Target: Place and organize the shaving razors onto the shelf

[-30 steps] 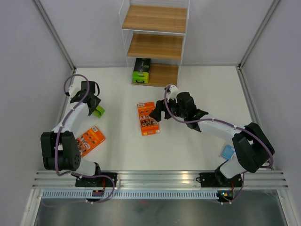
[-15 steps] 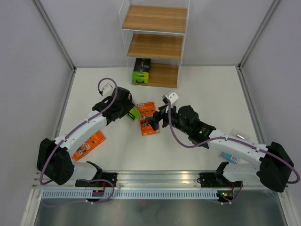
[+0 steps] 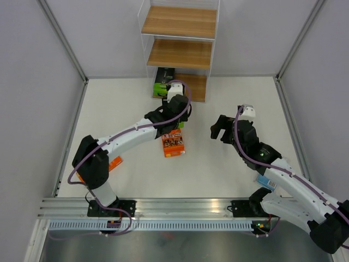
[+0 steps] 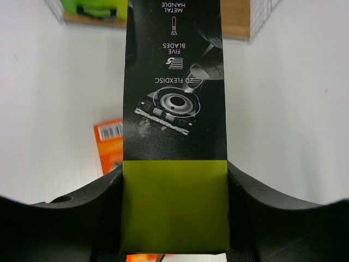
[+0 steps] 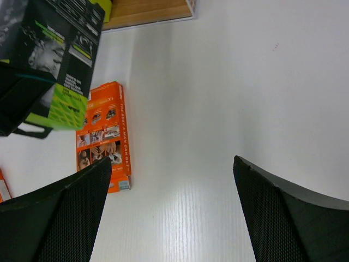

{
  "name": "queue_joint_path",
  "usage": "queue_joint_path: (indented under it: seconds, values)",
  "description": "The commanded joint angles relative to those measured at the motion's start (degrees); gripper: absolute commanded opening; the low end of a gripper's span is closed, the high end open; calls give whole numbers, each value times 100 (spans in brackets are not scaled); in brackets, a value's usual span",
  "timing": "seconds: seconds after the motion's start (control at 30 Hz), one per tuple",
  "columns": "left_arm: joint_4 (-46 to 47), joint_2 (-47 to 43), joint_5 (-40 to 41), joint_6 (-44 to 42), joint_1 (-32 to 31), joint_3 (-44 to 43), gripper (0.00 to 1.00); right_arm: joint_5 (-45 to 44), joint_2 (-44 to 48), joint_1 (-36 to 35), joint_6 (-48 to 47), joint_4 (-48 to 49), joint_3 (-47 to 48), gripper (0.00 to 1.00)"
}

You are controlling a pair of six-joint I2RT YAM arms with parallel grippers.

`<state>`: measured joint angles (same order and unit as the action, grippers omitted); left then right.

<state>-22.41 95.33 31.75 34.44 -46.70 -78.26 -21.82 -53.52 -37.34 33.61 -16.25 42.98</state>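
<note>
A white desk (image 3: 125, 109) enclosed by pale grey walls carries everything, and a tall three-tier shelf of light brown wooden boards in a thin white frame (image 3: 180, 22) stands at its far edge. A flat green-and-black razor pack (image 4: 173, 109) is pinched by its lime-green end between the left fingers (image 4: 251, 202). It is held above the desk just in front of the shelf's bottom tier, with its black printed end pointing toward the shelf. A second green-and-black pack (image 3: 163, 83) lies on the left part of that bottom board. A flat orange razor pack (image 3: 173, 143) lies on the desk centre, just nearer than the held pack.

The left arm reaches in a long diagonal from its near-left base, clearly bent at the elbow. It passes over another orange pack (image 3: 112, 162), which is partly hidden beneath it. The right arm is bent, with its wrist over the desk's right-centre. The right fingers (image 5: 283, 218) are spread wide with nothing between them. A light blue pack (image 3: 265, 179) lies beside the right arm's nearer section.
</note>
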Motion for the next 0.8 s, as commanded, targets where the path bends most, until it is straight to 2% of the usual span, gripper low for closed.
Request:
queue_joint_path:
  seconds: [0.0,0.07,0.23,0.33,0.43,0.77]
  values:
    - [2225,274,903,-2192,47,-59,56,108,253,262,375,-414,-132,98]
    - [2837,459,1060,-2964,64,-49,56,82,280,289,357,-423,-176,98]
    - [3453,1162,1123,-3847,213,-514,57,20,175,324,287,-370,-167,98]
    - [3288,1679,1079,-4198,301,-1050,57,3,87,342,261,-326,-150,98]
    - [3576,2137,1141,-4952,302,-1428,57,-94,34,350,182,-300,-158,98]
    - [3770,3473,1299,-6211,310,-2579,57,82,-150,465,41,-335,-158,98]
